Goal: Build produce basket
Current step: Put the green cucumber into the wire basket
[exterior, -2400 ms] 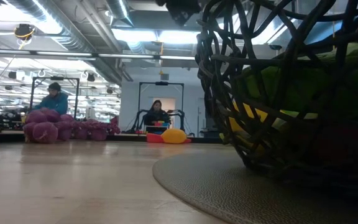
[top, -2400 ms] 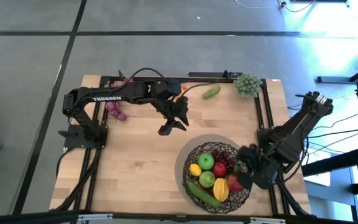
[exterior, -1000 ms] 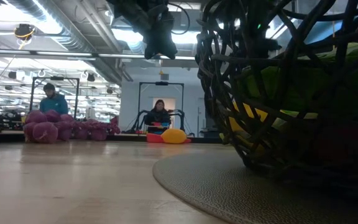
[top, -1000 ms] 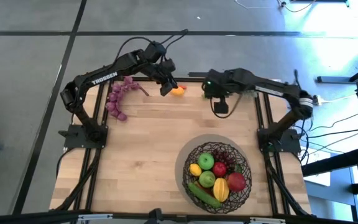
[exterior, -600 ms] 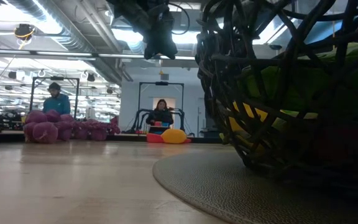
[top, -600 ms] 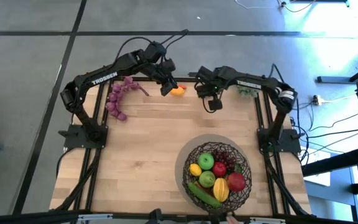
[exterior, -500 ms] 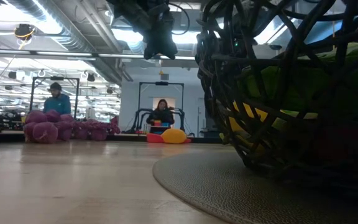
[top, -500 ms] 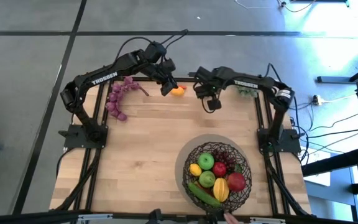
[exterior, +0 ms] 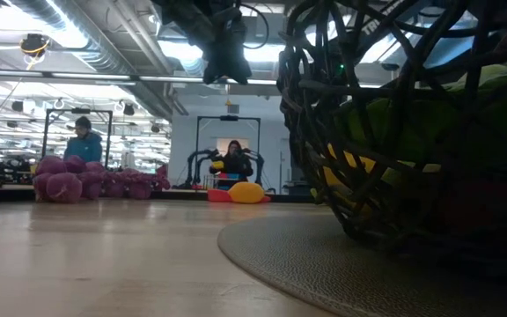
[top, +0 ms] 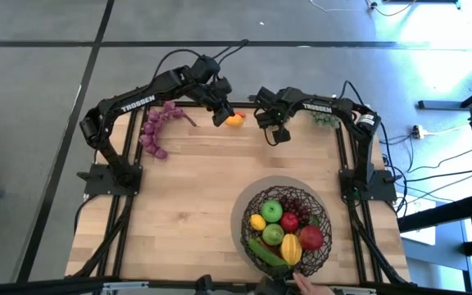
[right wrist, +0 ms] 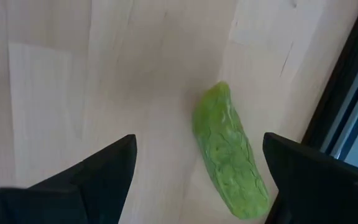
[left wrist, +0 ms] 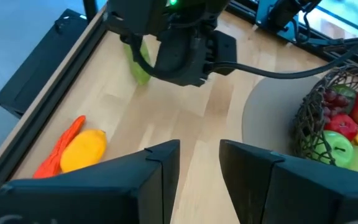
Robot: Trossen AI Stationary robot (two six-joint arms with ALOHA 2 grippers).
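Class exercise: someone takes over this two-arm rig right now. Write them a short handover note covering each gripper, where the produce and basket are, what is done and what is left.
Left gripper: open, empty, hovering at the far edge beside the yellow lemon and red chili.
Right gripper: open, empty, poised over the green cucumber, which lies on the table by the far rail.
Basket: on its round mat at the near right, already holding apples, lemons, a cucumber and red grapes.
Left outside: purple onions at the far left, a bushy green bunch at the far right, plus the lemon, chili and cucumber.
A person's hand shows at the near edge by the basket.
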